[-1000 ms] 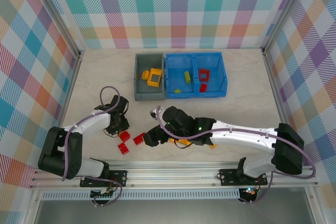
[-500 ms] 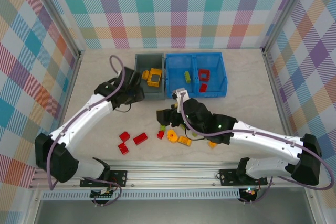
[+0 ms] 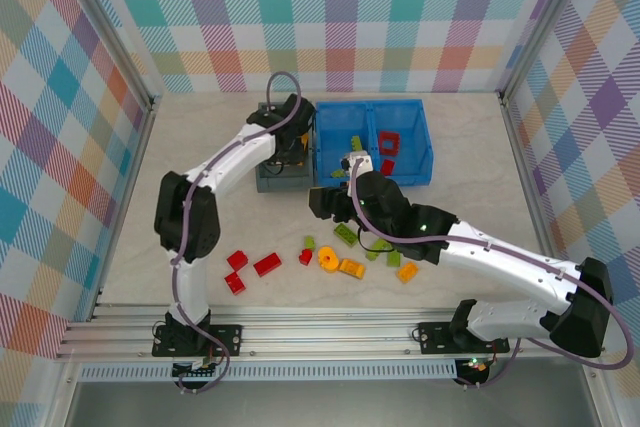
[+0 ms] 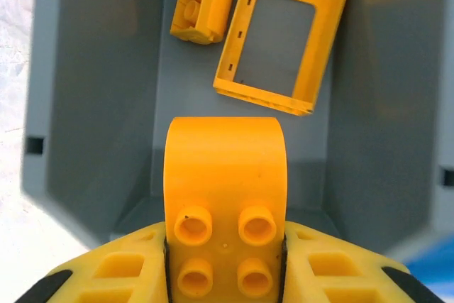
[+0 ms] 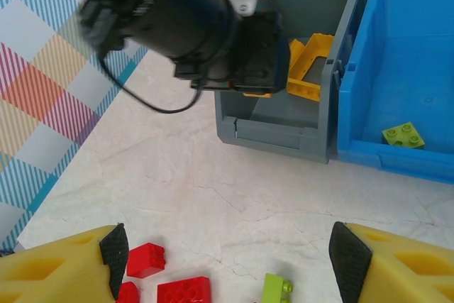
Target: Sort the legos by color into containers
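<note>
Two bins are noted on the counter [image 3: 190,157]: one grey bin [image 4: 92,104] and one blue bin [image 3: 372,105], the latter split into two compartments. Two yellow pieces [image 4: 203,1] are counted lying in the grey bin, and one round-topped yellow brick [image 4: 225,175] is gripped in the left tool [image 4: 225,246]. Two green pieces [image 3: 355,144] are logged in the left blue compartment and two red pieces [image 3: 386,167] in the right. Loose on the counter are four red bricks [image 3: 267,265], three yellow-orange bricks [image 3: 351,268] and about four green bricks [image 3: 345,234], this last count uncertain.

— What lies on the table [image 3: 180,167]?
— Under my left jaws, the grey bin [image 3: 280,184]; beside it, the blue bin [image 3: 425,162]. Near my right jaws, loose red bricks [image 3: 266,265], green bricks [image 3: 344,234] and yellow bricks [image 3: 351,268].
</note>
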